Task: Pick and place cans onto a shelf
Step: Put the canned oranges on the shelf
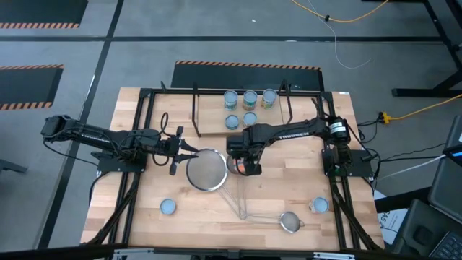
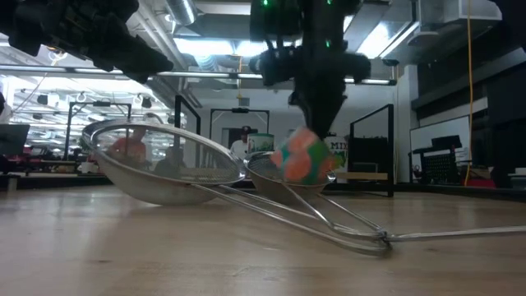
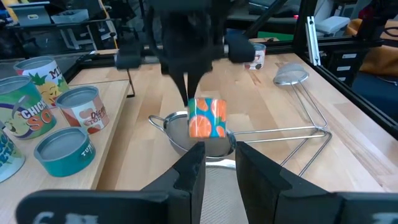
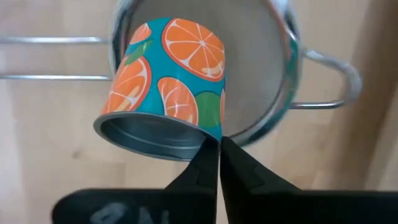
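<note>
Your right gripper (image 4: pixel 219 149) is pinched shut on the rim of the tilted teal orange-slice tin can (image 4: pixel 168 87), above a small steel mesh strainer (image 4: pixel 273 74). Left gripper (image 3: pixel 219 163) sits narrowly parted.

A light wooden tabletop (image 1: pixel 216 224) stands on a grey floor (image 1: pixel 180 29) crossed by dark seam lines, with orange-and-black hazard stripes (image 1: pixel 40 25) marked on it well away from the right claw (image 1: pixel 245 167), on its far left side, and another striped strip (image 1: pixel 245 66) just beyond the tabletop's far edge. A yellow cable (image 1: pixel 426 108) and a white cable (image 1: pixel 339 43) trail over the floor. At table height the room beyond is a workshop: bright ceiling lights (image 2: pixel 205 45), overhead ducts (image 2: pixel 448 16), black frames (image 2: pixel 370 148) and cluttered benches (image 2: pixel 41 164).
</note>
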Controlling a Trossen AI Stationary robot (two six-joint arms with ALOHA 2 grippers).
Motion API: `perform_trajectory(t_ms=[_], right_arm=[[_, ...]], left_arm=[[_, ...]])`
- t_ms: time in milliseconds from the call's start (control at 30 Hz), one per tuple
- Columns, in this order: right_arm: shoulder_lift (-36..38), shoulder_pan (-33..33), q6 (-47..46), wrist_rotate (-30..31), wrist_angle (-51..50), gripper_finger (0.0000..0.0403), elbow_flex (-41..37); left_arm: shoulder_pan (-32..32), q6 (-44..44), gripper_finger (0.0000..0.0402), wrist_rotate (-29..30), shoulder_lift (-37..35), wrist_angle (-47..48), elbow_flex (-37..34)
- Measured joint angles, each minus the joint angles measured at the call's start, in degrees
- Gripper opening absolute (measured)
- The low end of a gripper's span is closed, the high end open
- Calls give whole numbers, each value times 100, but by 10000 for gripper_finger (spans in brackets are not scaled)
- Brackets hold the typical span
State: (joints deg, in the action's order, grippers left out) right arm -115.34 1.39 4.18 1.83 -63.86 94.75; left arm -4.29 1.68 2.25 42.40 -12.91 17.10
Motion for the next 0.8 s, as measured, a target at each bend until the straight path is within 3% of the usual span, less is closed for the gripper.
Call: perform_trajectory(t_ms=[133, 400, 567, 800], right_arm=[[14, -2, -341, -159, -752, 4, 635], [27, -102, -1649, -1459, -2517, 2, 1554], [62, -239, -2375, -2193, -2626, 2, 1239], [104, -477, -2947, -2844, -2618, 1, 157]], left_arm=[[-2, 1, 82, 1, 1, 3, 0], [-2, 1, 82, -1, 0, 42, 0], [0, 1, 82, 1, -1, 42, 0], [-2, 179, 82, -1, -1, 44, 0]])
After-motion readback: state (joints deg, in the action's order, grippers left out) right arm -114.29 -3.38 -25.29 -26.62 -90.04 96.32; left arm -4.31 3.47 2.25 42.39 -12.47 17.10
